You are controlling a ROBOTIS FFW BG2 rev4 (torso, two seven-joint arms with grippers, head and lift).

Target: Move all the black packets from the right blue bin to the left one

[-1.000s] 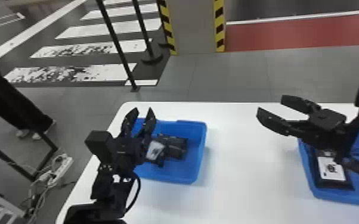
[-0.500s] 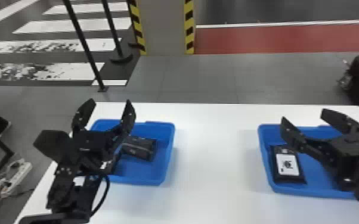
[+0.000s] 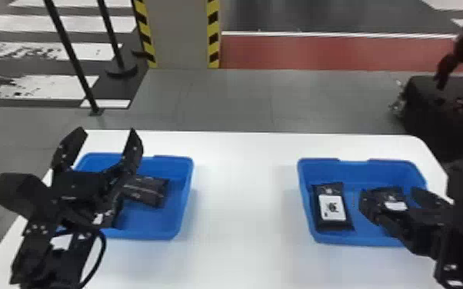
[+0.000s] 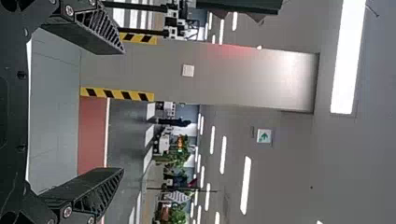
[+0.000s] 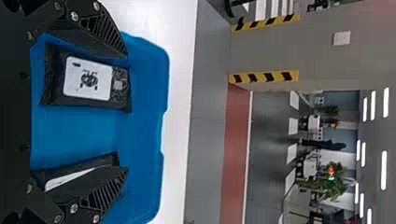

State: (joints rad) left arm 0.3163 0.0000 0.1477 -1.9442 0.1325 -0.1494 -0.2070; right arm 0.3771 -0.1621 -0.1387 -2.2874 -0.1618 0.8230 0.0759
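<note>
White table [image 3: 238, 219] | left blue bin [image 3: 142, 222]: near left edge | right blue bin [image 3: 357, 173]: near right edge, well apart

The desk [image 3: 242, 192] is white, and its far right corner is rounded. Behind it lies a floor [image 3: 234, 102] of grey tiles, and then a red strip [image 3: 319, 53] with a white line [image 3: 319, 34] along its far side. A grey pillar [image 3: 179, 34] has yellow and black bands [image 3: 213, 34] at its edges. To the left there are two thin black posts [image 3: 69, 50] and worn white stripes [image 3: 61, 24] on dark ground. Farther away, green plants [image 5: 334, 184] and long bright lights [image 4: 348, 56] are visible
</note>
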